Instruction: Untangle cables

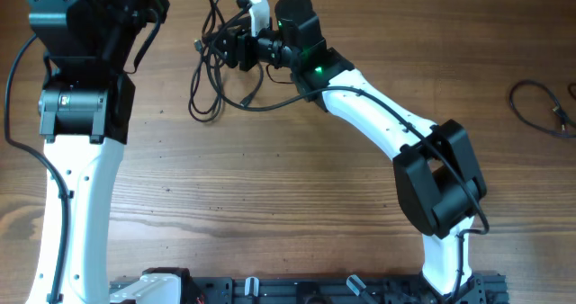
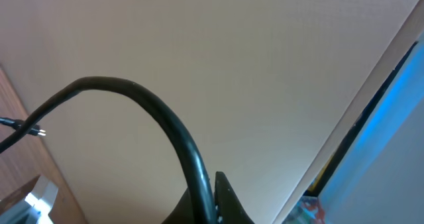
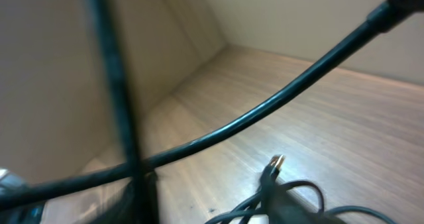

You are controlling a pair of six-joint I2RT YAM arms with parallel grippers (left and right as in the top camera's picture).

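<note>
The cables (image 1: 205, 79) are thin black cords hanging in loose loops above the table's far side, left of centre. In the left wrist view one cable (image 2: 159, 118) arcs up out of my left gripper (image 2: 213, 199), which is shut on it; its small plug (image 2: 37, 130) hangs at the left. My right gripper (image 1: 232, 48) sits at the top of the loops. In its blurred wrist view the right gripper (image 3: 212, 199) is open, with bare wood showing between its fingers. One strand (image 3: 265, 111) runs taut across it, and a bunch with a plug end (image 3: 274, 163) is by its right finger.
A separate black cable (image 1: 538, 106) lies coiled at the table's far right edge. The left arm (image 1: 85, 97) stands along the left side. The right arm (image 1: 432, 169) reaches across from the front right. A dark rail (image 1: 297, 290) runs along the front edge.
</note>
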